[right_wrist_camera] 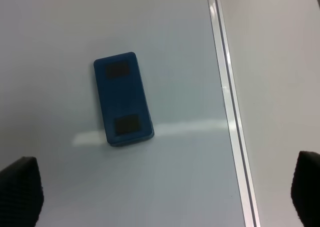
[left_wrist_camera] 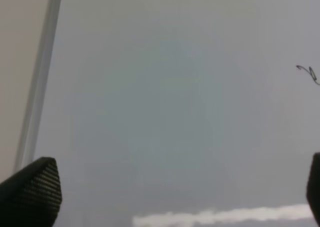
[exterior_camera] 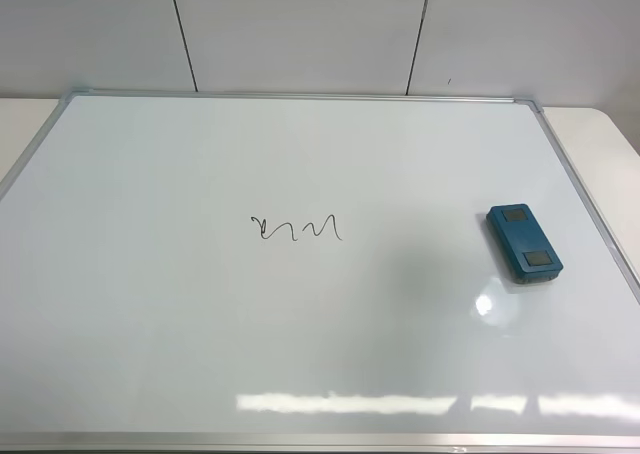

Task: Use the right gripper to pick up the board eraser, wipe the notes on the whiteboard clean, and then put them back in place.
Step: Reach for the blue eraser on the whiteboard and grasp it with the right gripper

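The whiteboard (exterior_camera: 200,354) lies flat and fills most of the exterior high view. The notes (exterior_camera: 296,230), a black scribble, sit near its middle; their end shows in the left wrist view (left_wrist_camera: 307,73). The teal board eraser (exterior_camera: 524,242) lies flat on the board near its right edge, also in the right wrist view (right_wrist_camera: 122,98). No arm shows in the exterior high view. My right gripper (right_wrist_camera: 162,197) is open above the board, the eraser ahead of its fingertips (right_wrist_camera: 20,189). My left gripper (left_wrist_camera: 175,192) is open over the board's left part.
The board's silver frame (right_wrist_camera: 231,112) runs beside the eraser, with the pale table (right_wrist_camera: 280,62) beyond it. The left frame edge (left_wrist_camera: 40,82) shows in the left wrist view. A white panelled wall (exterior_camera: 300,29) stands behind the board.
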`<state>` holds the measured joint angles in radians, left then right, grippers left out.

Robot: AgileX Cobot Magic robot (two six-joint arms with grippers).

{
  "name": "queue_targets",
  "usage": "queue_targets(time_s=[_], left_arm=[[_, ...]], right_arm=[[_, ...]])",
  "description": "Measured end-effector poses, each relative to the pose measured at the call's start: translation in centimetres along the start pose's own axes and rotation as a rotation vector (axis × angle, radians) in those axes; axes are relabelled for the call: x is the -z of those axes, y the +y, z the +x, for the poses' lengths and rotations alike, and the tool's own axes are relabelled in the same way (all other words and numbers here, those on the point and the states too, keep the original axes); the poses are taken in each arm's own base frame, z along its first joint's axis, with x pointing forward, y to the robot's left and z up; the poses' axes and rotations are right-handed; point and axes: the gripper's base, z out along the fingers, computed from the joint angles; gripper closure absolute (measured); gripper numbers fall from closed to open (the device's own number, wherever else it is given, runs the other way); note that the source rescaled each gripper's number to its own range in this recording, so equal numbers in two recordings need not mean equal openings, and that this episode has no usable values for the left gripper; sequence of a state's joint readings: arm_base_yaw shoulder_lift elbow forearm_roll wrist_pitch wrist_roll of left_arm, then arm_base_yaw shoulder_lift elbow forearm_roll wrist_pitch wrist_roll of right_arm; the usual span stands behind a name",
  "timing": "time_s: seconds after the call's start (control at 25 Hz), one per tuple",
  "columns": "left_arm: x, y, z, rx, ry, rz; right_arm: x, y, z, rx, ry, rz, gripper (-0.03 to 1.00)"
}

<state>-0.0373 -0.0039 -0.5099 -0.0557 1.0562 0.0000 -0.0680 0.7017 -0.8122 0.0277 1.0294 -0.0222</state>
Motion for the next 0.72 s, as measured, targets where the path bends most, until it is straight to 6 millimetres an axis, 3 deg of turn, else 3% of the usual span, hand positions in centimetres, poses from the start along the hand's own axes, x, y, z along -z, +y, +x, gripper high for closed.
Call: queue_targets(time_s=[0.12,0.16,0.2,0.6,0.72], left_arm=[[0.0,0.0,0.0,0.0,0.0,0.0],[0.0,0.0,0.0,0.0,0.0,0.0],[0.0,0.0,0.0,0.0,0.0,0.0],[0.0,0.0,0.0,0.0,0.0,0.0],[0.0,0.0,0.0,0.0,0.0,0.0]], right_arm=[[-1.3,0.0,-0.6,-0.001,0.047,0.0,-0.03],[-2.8,-0.1,-1.1,-0.01,0.1,0.001,-0.03],[-2.8,-0.1,-1.1,-0.01,0.1,0.001,-0.03],[-9.9,-0.2,-2.5,-0.029,0.285,0.003,-0.03],[-12.5,0.6,-2.7,0.008,0.337,-0.018,-0.03]])
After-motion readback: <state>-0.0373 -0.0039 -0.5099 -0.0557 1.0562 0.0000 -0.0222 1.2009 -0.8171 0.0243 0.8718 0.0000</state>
